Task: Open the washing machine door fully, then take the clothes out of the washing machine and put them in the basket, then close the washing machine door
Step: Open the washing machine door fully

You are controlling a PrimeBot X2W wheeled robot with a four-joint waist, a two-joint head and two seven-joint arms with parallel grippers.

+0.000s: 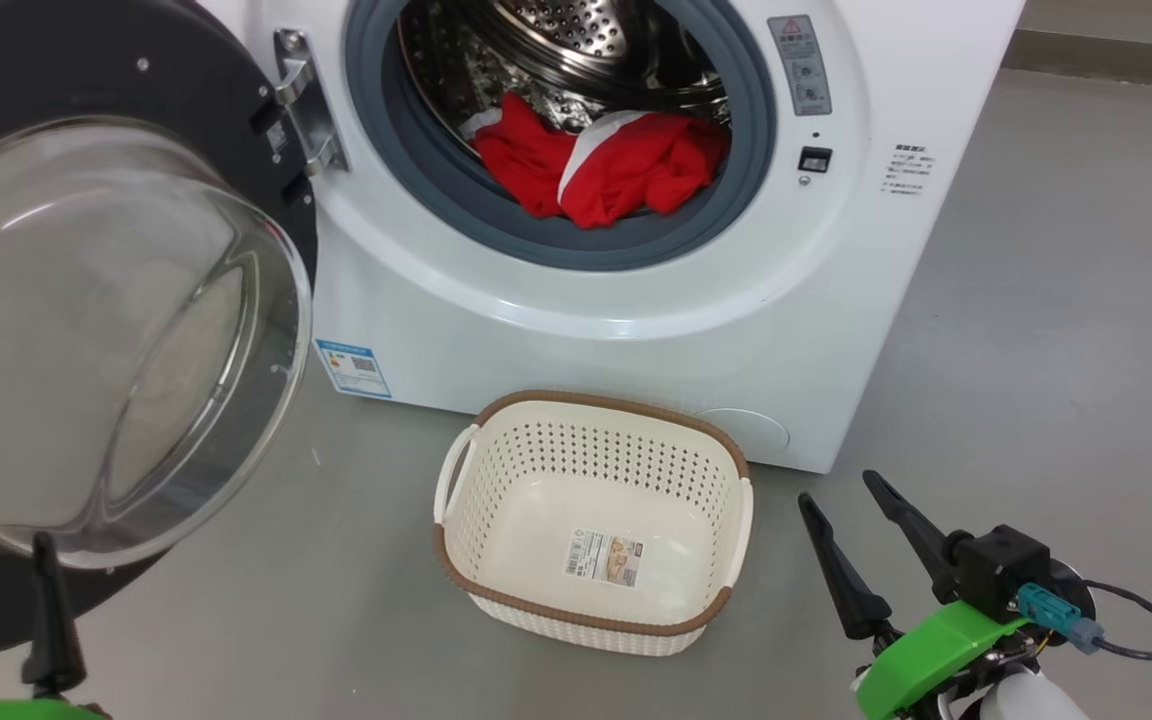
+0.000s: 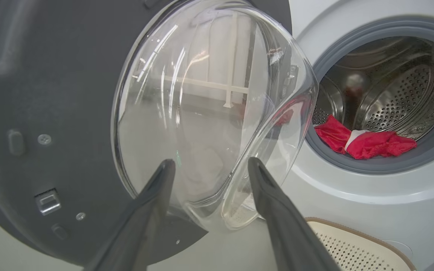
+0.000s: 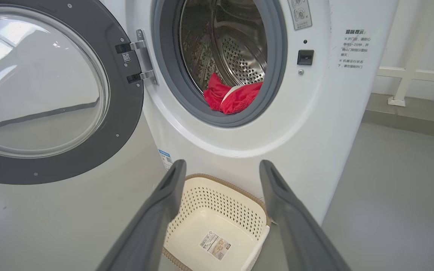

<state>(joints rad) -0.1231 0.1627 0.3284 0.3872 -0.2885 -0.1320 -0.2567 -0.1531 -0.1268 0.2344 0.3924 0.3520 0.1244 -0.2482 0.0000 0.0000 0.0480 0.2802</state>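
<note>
The washing machine door (image 1: 186,90) stands swung open to the left, its glass bowl (image 1: 106,340) bulging toward me. Red clothes (image 1: 616,165) with a white stripe lie at the front of the drum of the washing machine (image 1: 636,330). The cream basket (image 1: 596,402) sits empty on the floor before the machine. In the left wrist view my left gripper (image 2: 209,165) is open just short of the bowl's lower edge (image 2: 217,222), holding nothing. One of its fingers (image 1: 48,610) shows below the door. My right gripper (image 1: 838,490) hangs open to the right of the basket, also holding nothing.
Grey floor (image 1: 1056,330) spreads to the right of the machine. A blue label (image 1: 353,366) is stuck at the machine's base. A white railing (image 3: 409,75) runs along the wall behind the machine's right side. A black cable (image 1: 1146,625) trails from the right wrist.
</note>
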